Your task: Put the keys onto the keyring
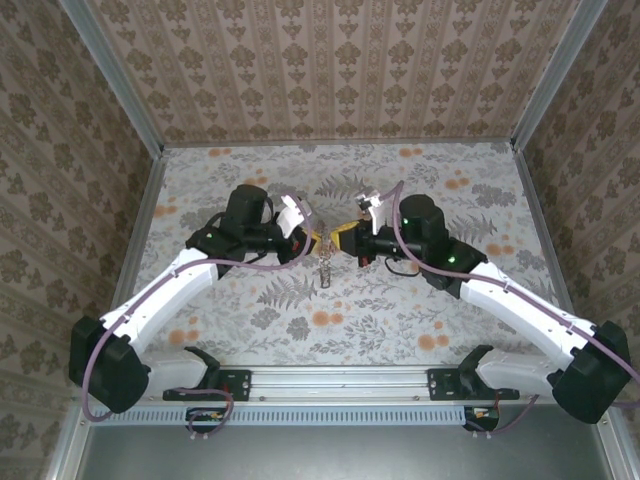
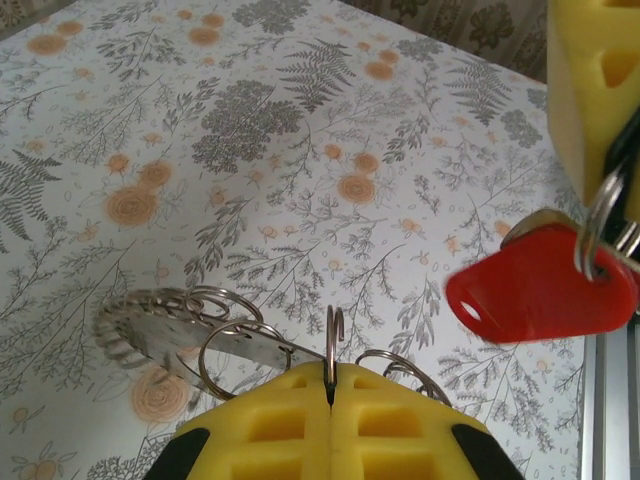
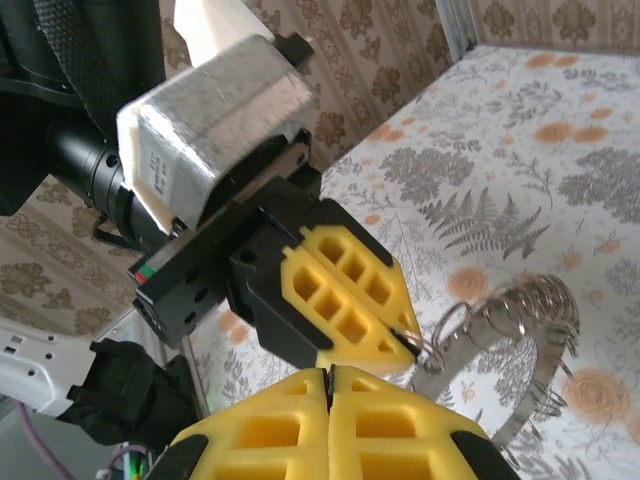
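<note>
The left gripper [image 2: 330,398] pinches the thin metal keyring [image 2: 333,338], with a curved metal band of small rings hanging under it. The right gripper [image 3: 328,392], closed too, holds a ring with a red plastic tag [image 2: 540,290] nearby. Threading seems the step in hand, so its loop must next meet the ring's opening.

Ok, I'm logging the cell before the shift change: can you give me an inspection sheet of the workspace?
Surface: floral-print table.
Job's things: metal band with many small rings by the left tool; red tag on a ring by the right tool.
Clutter: nothing seen.
Tools: left tool shut on a thin metal ring; right tool shut.
Cables: purple cables along both arms.
Surroundings: patterned walls.
</note>
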Tool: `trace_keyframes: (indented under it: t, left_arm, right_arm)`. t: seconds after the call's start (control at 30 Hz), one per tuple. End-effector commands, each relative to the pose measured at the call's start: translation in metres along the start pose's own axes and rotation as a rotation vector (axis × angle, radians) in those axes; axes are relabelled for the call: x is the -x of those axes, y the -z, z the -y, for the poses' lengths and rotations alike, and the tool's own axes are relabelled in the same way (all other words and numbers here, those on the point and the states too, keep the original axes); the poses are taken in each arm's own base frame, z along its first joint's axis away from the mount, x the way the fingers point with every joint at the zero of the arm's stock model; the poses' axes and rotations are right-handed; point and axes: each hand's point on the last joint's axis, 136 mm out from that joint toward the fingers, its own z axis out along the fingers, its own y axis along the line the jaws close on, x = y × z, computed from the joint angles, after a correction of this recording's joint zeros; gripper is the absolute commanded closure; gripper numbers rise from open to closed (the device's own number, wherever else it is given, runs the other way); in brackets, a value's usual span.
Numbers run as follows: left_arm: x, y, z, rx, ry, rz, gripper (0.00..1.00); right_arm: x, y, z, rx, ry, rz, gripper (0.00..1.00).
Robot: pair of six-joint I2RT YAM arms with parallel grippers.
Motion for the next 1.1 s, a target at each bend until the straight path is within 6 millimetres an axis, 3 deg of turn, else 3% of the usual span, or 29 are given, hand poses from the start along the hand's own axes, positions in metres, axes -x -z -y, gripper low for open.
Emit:
trace_keyframes:
  t: [0.0,0.3,0.53,0.77,0.9,1.07]
  left_arm:
    - [0.030,0.008,0.008,-0.042,-0.020,0.087,1.00]
    - [0.036,0.009,0.012,-0.060,-0.037,0.123,1.00]
    - [0.035,0.010,0.008,-0.056,-0.028,0.142,1.00]
    - [0.030,0.010,0.005,-0.034,-0.049,0.135,1.00]
    - [0.026,0.007,-0.001,-0.016,-0.052,0.119,1.00]
    - [0.030,0.007,0.002,-0.038,-0.057,0.130,1.00]
  right_arm:
    - [0.005,-0.005,0.008,-0.089,0.075,-0.017,1.00]
    - [0.012,-0.007,0.015,-0.171,0.180,-0.099,1.00]
    - [0.015,0.011,0.019,-0.234,0.232,-0.108,1.00]
    - [0.003,0.027,0.019,-0.255,0.282,-0.187,1.00]
    - [0.010,0.037,0.015,-0.257,0.299,-0.147,1.00]
    - [0.004,0.034,0.026,-0.292,0.304,-0.187,1.00]
